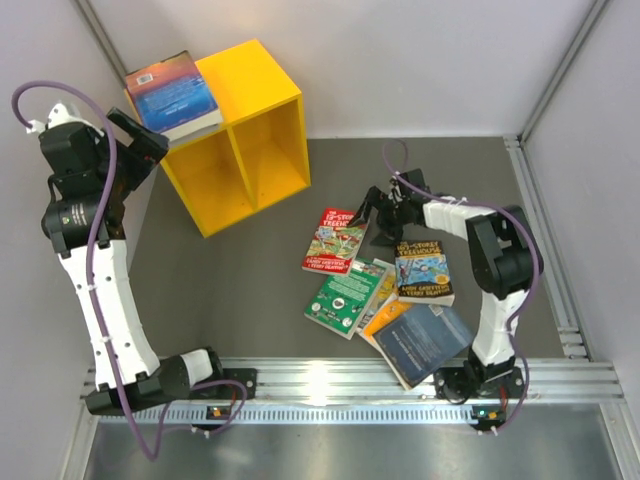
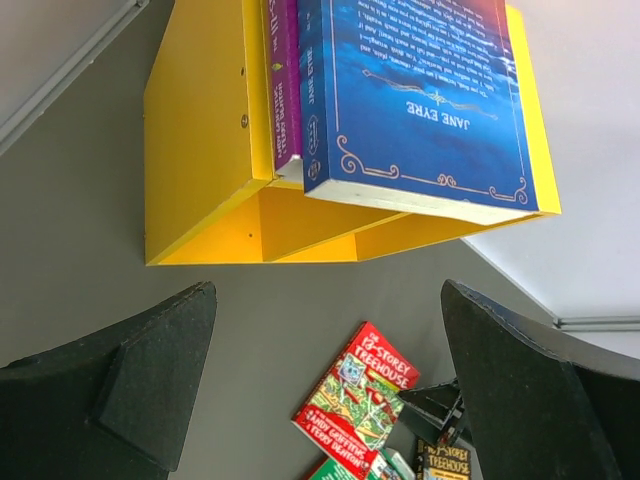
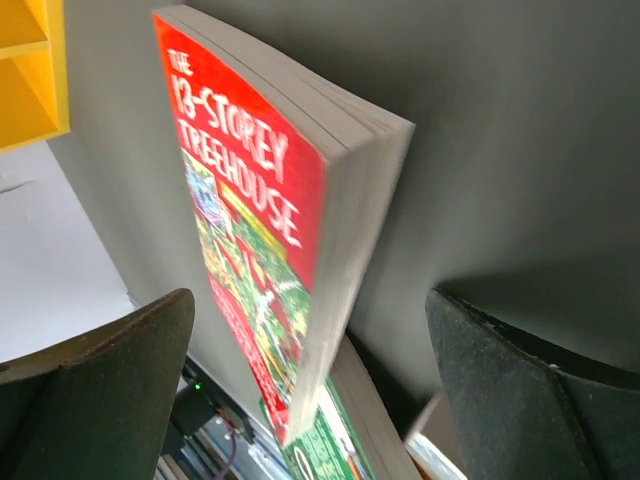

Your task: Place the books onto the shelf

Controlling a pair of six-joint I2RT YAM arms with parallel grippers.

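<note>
Your left end effector (image 2: 330, 295) hangs with jaws apart and empty at the upper left, tight between the side wall (image 1: 30, 350) and the yellow shelf (image 1: 262, 75). On the shelf's top a blue book (image 1: 172, 90) overhangs the edge, above a purple book (image 2: 284, 80) that shows only its spine. Your right end effector (image 3: 310, 298), also spread and empty, faces the red Treehouse book (image 1: 334, 240) at mid-frame, with bare desk (image 1: 230, 290) to its left. An orange book (image 1: 380, 310) in the loose pile is mostly buried.
</note>
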